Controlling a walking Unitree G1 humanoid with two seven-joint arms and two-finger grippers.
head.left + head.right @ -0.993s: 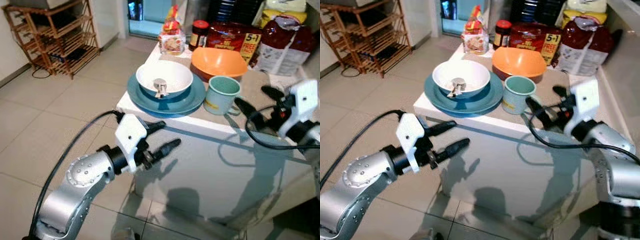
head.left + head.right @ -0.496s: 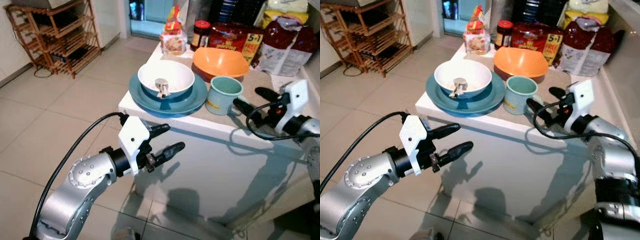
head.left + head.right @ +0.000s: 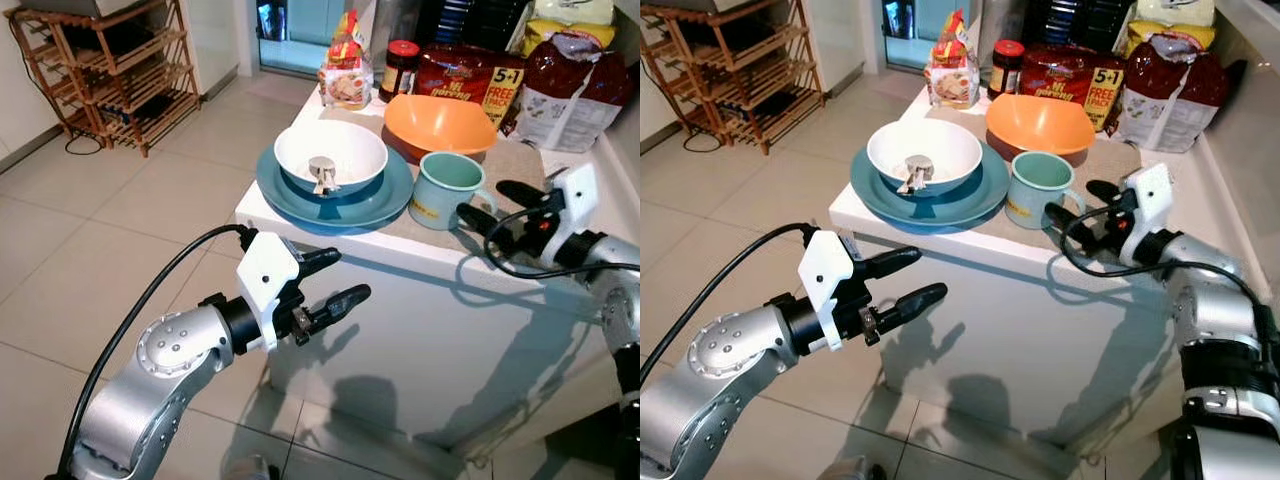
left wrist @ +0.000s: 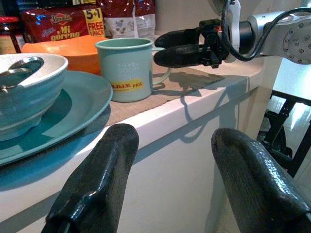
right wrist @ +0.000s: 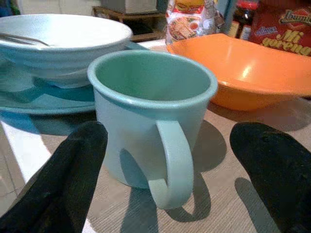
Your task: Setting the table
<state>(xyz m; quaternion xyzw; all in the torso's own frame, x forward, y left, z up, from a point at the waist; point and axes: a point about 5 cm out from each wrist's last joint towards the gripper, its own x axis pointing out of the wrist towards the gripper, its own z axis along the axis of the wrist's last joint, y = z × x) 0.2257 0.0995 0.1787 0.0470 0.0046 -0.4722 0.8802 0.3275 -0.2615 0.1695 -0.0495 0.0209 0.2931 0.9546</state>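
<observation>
Right wrist view: a pale green enamel mug (image 5: 151,116) stands upright on the counter (image 3: 520,170), mouth up, its loop handle turned toward the right pincer (image 3: 1075,205); the inside looks empty, and the left wrist view shows a yellow label on its side; the right pincer's two black fingers (image 5: 63,179) are spread wide apart, one on each side of the handle, near it but not touching. Just beside the mug sits a white bowl (image 3: 330,155) with a metal spoon (image 3: 320,172) in it, resting on a blue plate (image 3: 375,205) at the counter's near corner; an orange bowl (image 3: 438,122) stands close behind the mug; farther back are a red-lidded jar (image 3: 400,68), red noodle packets (image 3: 470,75) and snack bags. The left pincer (image 3: 335,282) hangs below the counter edge in front of its white side, fingers apart and holding nothing. A wooden rack (image 3: 100,70) stands on the tiled floor, well apart.
</observation>
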